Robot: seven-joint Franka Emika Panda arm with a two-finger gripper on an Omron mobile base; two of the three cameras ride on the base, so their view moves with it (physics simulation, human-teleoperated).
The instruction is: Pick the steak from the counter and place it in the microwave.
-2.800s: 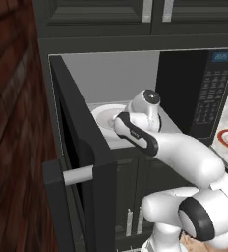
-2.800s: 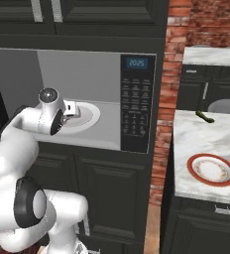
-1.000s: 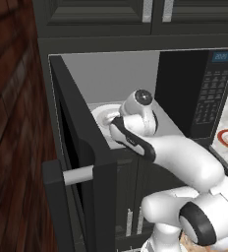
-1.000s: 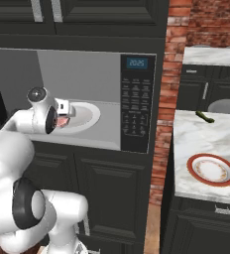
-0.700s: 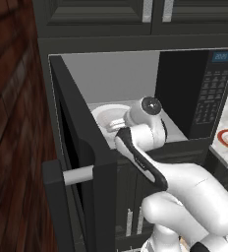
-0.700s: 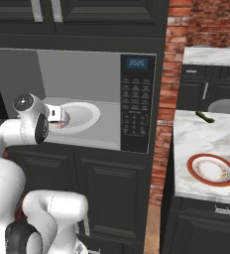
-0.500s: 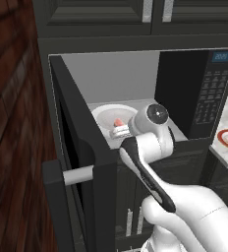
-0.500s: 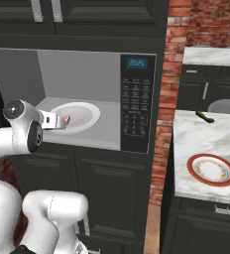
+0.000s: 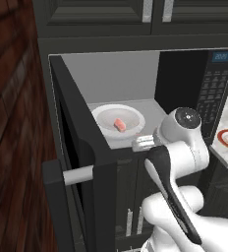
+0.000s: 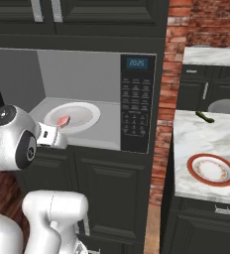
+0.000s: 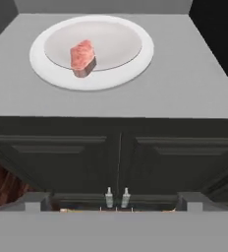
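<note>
The steak (image 11: 83, 57) lies on the white turntable (image 11: 47, 69) inside the microwave (image 10: 137, 104) (door open). The gripper (image 9: 141, 143), outside its front edge, holds nothing; I cannot tell its spread.

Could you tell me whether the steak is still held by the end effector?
No, the steak lies on the white turntable plate inside the microwave.

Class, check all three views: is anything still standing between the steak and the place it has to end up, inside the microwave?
Nothing visible does. The steak already lies on the white turntable plate inside the microwave, whose door stands open. The gripper is outside the opening, apart from it.
</note>
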